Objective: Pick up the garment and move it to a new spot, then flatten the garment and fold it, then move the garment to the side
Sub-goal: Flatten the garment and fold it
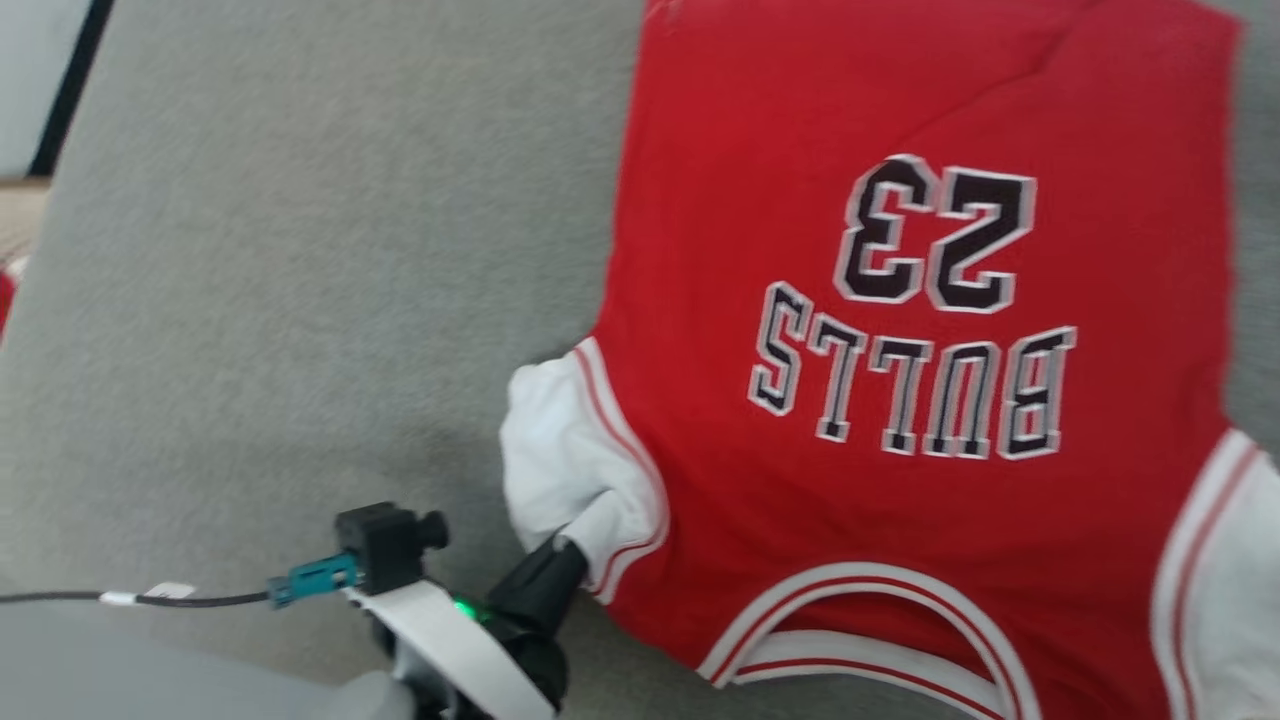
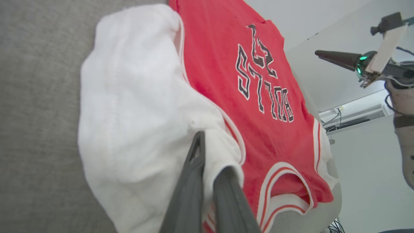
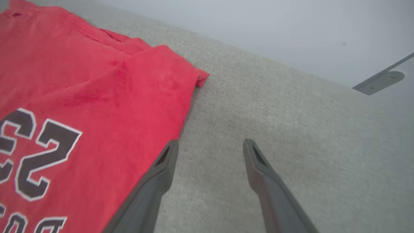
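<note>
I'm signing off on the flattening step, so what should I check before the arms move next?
1. Hold: left gripper shut on the white sleeve: ok.
2. Free hand: right gripper open, holding nothing: ok.
3. The garment lying flat: not ok. The held sleeve is bunched and a crease crosses the far part.
4. The print facing up: ok.
5. The other sleeve spread out: cannot tell, as the head view's edge cuts it off.
</note>
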